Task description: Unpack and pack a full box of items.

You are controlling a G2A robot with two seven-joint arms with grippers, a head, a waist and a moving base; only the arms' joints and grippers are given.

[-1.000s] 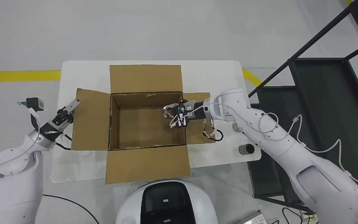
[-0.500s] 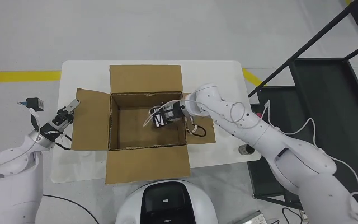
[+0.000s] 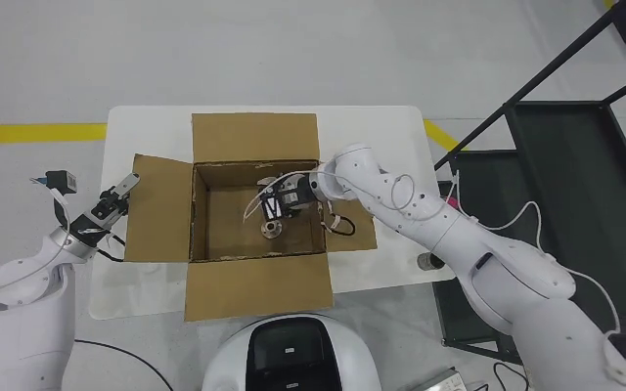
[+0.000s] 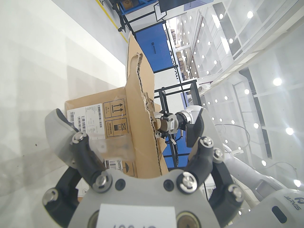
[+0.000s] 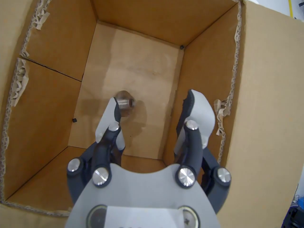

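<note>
An open cardboard box (image 3: 225, 220) stands in the middle of the white table (image 3: 391, 127), all flaps folded out. On its floor lies a small metal cylinder with a flanged end (image 3: 269, 230) (image 5: 124, 102). My right gripper (image 3: 266, 203) (image 5: 152, 98) hangs open inside the box (image 5: 142, 8), just above the cylinder and holding nothing. One of its fingers (image 5: 111, 112) partly covers the cylinder. My left gripper (image 3: 125, 186) (image 4: 128, 117) is open and empty at the table's left side, just outside the box's left flap (image 4: 140, 91).
A small dark cylinder (image 3: 427, 261) stands near the table's right front corner. A black metal rack (image 3: 548, 147) rises to the right of the table. Two tiny black bits (image 5: 74, 120) lie on the box floor. The box edges are ragged.
My right gripper has moved left and deeper over the box, then opened. The metal cylinder it carried now lies on the box floor. The left arm has not moved.
</note>
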